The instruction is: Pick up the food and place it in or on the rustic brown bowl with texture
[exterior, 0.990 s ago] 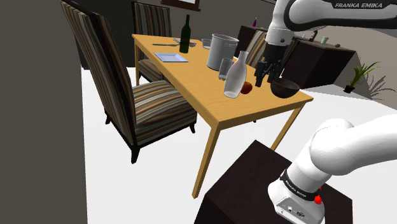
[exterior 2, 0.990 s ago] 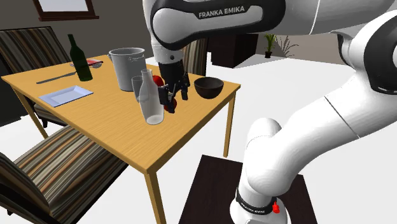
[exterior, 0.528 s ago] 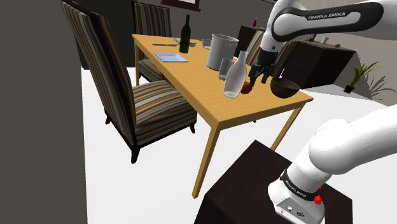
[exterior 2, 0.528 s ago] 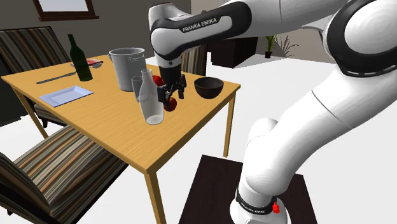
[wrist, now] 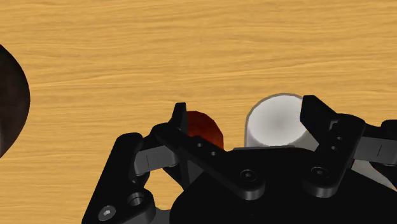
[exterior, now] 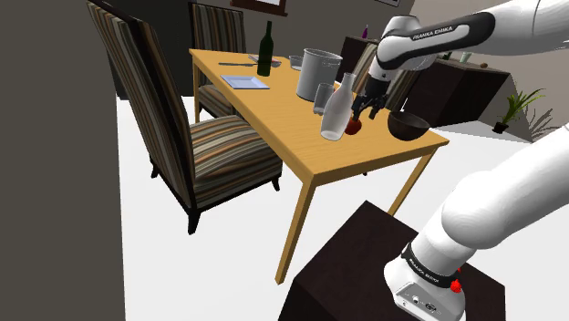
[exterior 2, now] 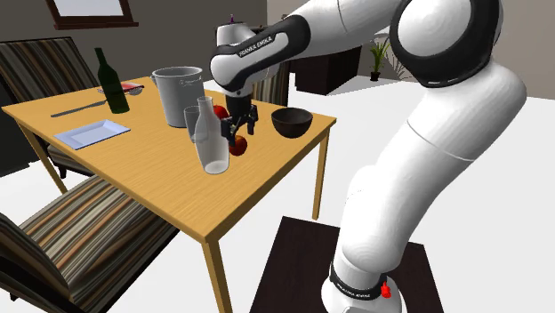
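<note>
the tool [exterior 2: 238,133] is held open just above the red food [exterior 2: 238,148], which is set near the table's [exterior: 274,119] corner, between the pale carafe [exterior 2: 212,147] and the dark bowl [exterior 2: 292,121]; the food is judged to lie straight below, nearer one finger.

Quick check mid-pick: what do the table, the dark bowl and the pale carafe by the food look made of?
Table: wood with a light, matte finish; grain lines run along the top. Bowl: very dark brown with a faint sheen, perhaps glazed ceramic or dark wood; the look leaves it open. Carafe: pale and partly see-through in the shoulder view, so probably glass.
</note>
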